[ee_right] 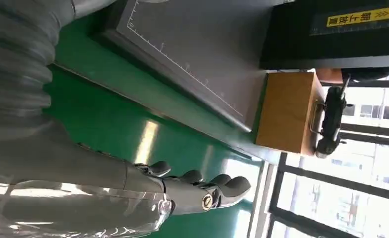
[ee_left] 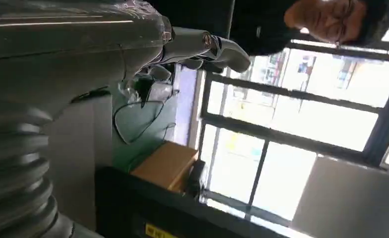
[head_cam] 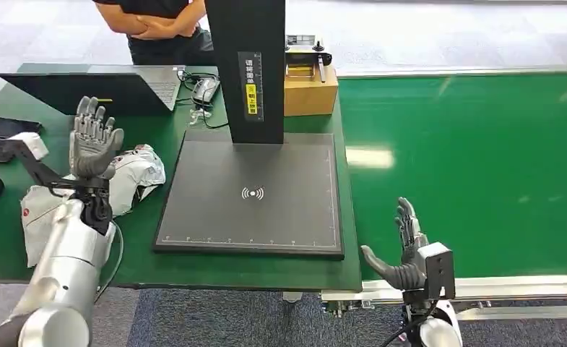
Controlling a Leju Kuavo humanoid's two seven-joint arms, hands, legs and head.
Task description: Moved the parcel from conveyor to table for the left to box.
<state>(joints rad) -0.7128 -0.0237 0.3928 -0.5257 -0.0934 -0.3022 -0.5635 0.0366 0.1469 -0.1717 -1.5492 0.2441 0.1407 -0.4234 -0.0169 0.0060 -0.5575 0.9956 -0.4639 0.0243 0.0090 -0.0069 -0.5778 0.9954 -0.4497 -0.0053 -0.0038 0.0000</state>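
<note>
Hovering spread over parcel (head_cam: 137, 173) near table edge, left robot hand (head_cam: 92, 144), right robot hand (head_cam: 404, 249) spread at conveyor (head_cam: 468, 159) edge

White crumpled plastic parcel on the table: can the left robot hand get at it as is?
Probably yes: the left robot hand hovers open right over the white crumpled plastic parcel, nothing between them.

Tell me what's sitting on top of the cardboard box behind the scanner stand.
On the cardboard box lies a black tape dispenser with a metal frame, seen more clearly in the right wrist view. The black scanner column covers the box's left end, so anything there is hidden.
</note>
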